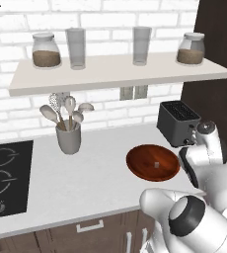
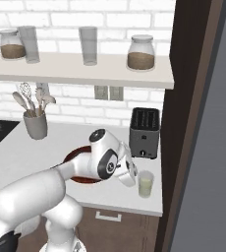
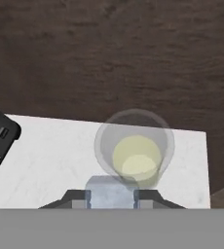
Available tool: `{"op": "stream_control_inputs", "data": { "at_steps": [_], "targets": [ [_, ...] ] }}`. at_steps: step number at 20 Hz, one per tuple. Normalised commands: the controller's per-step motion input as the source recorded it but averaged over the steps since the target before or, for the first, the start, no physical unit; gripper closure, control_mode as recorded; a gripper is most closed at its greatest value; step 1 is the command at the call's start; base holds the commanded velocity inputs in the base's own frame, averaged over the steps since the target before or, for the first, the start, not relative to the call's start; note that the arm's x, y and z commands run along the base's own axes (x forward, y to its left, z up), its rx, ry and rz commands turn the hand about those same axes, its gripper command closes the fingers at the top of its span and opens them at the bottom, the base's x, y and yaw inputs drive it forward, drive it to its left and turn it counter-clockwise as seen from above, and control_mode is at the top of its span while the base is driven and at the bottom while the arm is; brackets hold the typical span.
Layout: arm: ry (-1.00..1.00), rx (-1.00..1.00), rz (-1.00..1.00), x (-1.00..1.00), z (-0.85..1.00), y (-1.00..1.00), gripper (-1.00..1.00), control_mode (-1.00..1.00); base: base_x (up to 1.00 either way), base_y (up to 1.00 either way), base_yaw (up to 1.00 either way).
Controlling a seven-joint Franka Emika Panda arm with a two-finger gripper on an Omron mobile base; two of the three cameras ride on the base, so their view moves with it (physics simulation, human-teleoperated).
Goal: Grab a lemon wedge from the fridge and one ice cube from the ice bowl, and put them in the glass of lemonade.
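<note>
No words, brands or numbers can be read anywhere. The toaster (image 2: 145,132) carries a small pale mark low on its front, at about six o'clock, possibly a control rather than a label; it is too small to tell. The shelf jars (image 1: 46,50) bear no labels.

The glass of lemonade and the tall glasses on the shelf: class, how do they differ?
The glass of lemonade is short and holds pale yellow liquid; the tall glasses look empty. The lemonade glass stands on the counter near the toaster; the tall ones stand on the shelf. All are clear and upright.
</note>
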Motion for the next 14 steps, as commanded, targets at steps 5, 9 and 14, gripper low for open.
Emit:
{"op": "stream_control_inputs", "data": {
  "at_steps": [5,9,14],
  "targets": [
    [0.00,0.00,-0.03,0.00,0.17,-0.21,1.00,-1.00,0.00,0.00,0.00],
    [0.00,-0.01,-0.01,0.21,0.07,0.00,1.00,-1.00,0.00,0.00,0.00],
    [0.00,0.00,-0.05,0.17,-0.10,-0.20,1.00,-1.00,0.00,0.00,0.00]
  ]
}}
